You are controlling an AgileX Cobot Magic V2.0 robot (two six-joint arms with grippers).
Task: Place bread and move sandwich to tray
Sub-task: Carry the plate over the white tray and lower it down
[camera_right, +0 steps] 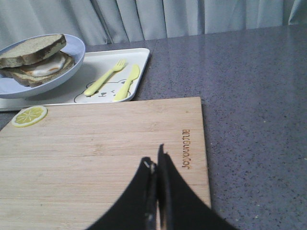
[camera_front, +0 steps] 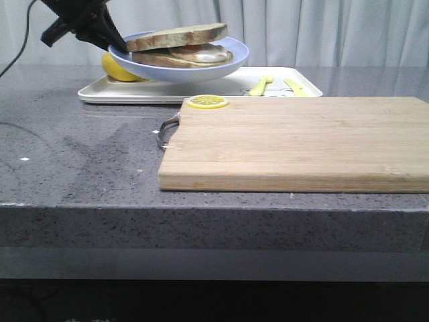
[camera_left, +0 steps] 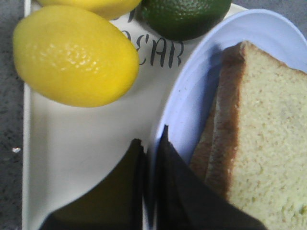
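Jaws of the left gripper point(camera_left: 149, 158) pinched on the rim of the pale-blue plate point(camera_front: 228, 64), 1 finger inside the rim, 1 outside, only the rim's thickness between them. Plate is held off the surface, tilted, over the left end of the white tray point(camera_front: 134, 94); front view shows a clear gap under its bowl. Rim grip probably chosen because nothing else on a shallow plate offers purchase.

Sandwich point(camera_front: 177, 45) rides on the plate: bread slice point(camera_front: 175, 36) on top, fried egg point(camera_front: 204, 54) showing beneath it, second slice under that. Top slice sits askew, so the stack looks loose; tilt could slide it.

Lemon point(camera_front: 119, 69) and lime point(camera_left: 184, 17) lie on the tray's left end, lemon just beside the plate's rim. Yellow fork point(camera_right: 105, 76) and knife point(camera_right: 127, 82) lie toward the tray's right end.

Right gripper point(camera_right: 156, 165) hangs over the near edge of the wooden cutting board point(camera_front: 295, 144), jaws together, holding nothing. Lemon slice point(camera_front: 207, 102) rests at the board's far left corner.

Judgement: bread placed; plate ready to lower onto bare tray between fruit and cutlery.
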